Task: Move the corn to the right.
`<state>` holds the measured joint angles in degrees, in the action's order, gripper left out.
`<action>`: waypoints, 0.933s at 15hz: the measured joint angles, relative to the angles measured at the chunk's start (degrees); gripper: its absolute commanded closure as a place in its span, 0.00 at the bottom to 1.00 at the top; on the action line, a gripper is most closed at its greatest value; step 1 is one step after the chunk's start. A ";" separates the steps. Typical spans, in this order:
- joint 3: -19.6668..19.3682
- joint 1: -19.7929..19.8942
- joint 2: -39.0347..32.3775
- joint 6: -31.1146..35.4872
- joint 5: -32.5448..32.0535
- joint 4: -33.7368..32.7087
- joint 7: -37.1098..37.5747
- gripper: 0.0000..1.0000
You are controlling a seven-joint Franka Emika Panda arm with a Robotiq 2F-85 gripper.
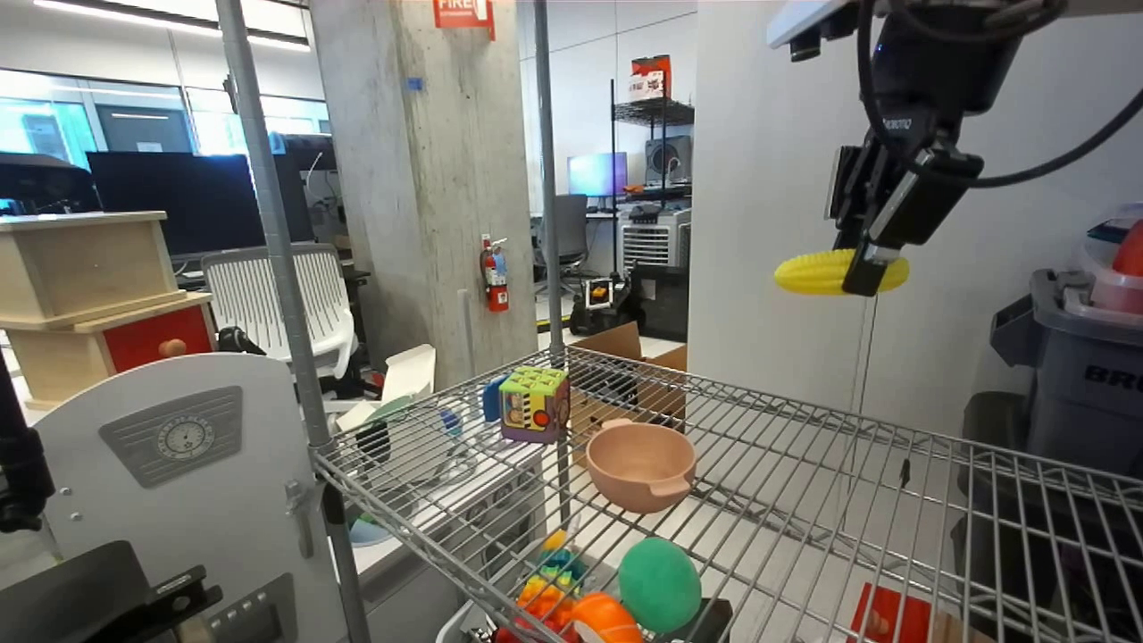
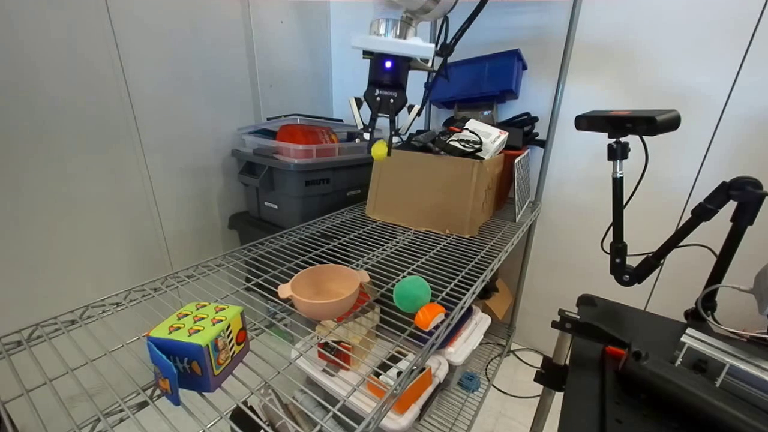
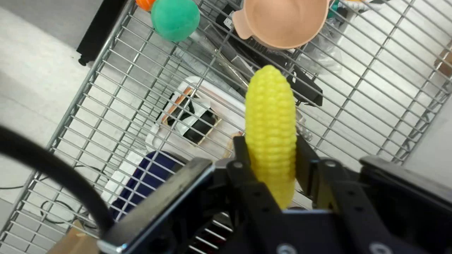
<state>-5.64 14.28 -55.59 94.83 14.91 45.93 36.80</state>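
One corn [image 3: 270, 116], bright yellow and slender, studded with close rows of rounded kernels. Tapers to blunt ends; lies close to level across the gripper [image 3: 272, 150], with both ends poking out past the fingers [image 3: 242, 151], one farther than the other. Pinched between both fingers and held high, well apart from the wire shelf [image 2: 390, 246] below. Shows as a small round tip in an exterior view, in line with a top corner of the cardboard box [image 2: 432, 198]; hard to judge from that angle how near to it. For edges: grey rails [image 3: 93, 73] along both long sides of the shelf, with the green ball [image 2: 412, 294] near one and the orange toy [image 2: 429, 316] just beside the same one. Set between the rails: the tan bowl [image 1: 640, 460], upright, mouth up, and, nearer the end away from the cardboard box, the toy cube [image 2: 198, 348]. For room: a broad run of open wirework between the bowl and the cardboard box, and a strip of it between the bowl and the rail along the pale wall [image 2: 54, 150]. For writing: BRUTE in dark capitals on the grey tote [image 2: 300, 198], ROBOTIQ in white on the gripper's body, FIRE in white on the red sign [image 1: 451, 21], high on the concrete pillar [image 1: 464, 161].
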 measured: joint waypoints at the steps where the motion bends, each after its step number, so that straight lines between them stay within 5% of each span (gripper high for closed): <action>1: 0.00 0.25 -2.17 -0.93 0.00 -2.39 1.52 0.90; 6: -0.20 0.54 -10.74 -3.62 -0.49 -10.99 8.35 0.90; 14: -1.27 0.23 -18.07 -3.67 -6.63 -15.50 19.10 0.90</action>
<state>-6.91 14.51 -73.66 91.17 8.28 30.42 55.90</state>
